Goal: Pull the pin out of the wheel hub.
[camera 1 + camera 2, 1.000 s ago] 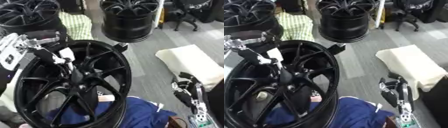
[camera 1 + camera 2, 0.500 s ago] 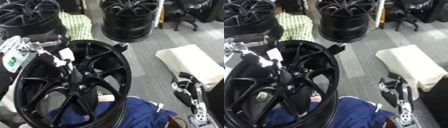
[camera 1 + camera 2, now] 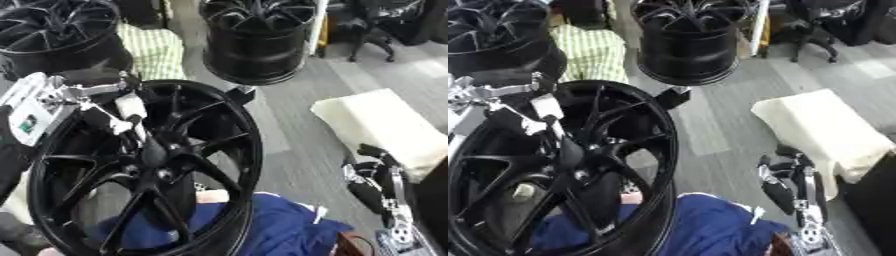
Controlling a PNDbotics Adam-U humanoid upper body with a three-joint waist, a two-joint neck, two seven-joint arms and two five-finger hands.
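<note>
We see the black wheel [image 3: 149,170] filling the lower left of the frame, tilted up on its rim, with its hub [image 3: 156,159] near the centre. Our left hand [image 3: 131,107] reaches from the upper left across the spokes towards the hub; we cannot tell whether its fingers grasp anything, and the pin itself we cannot make out. Our right hand [image 3: 372,172] rests at the lower right, fingers relaxed, empty.
</note>
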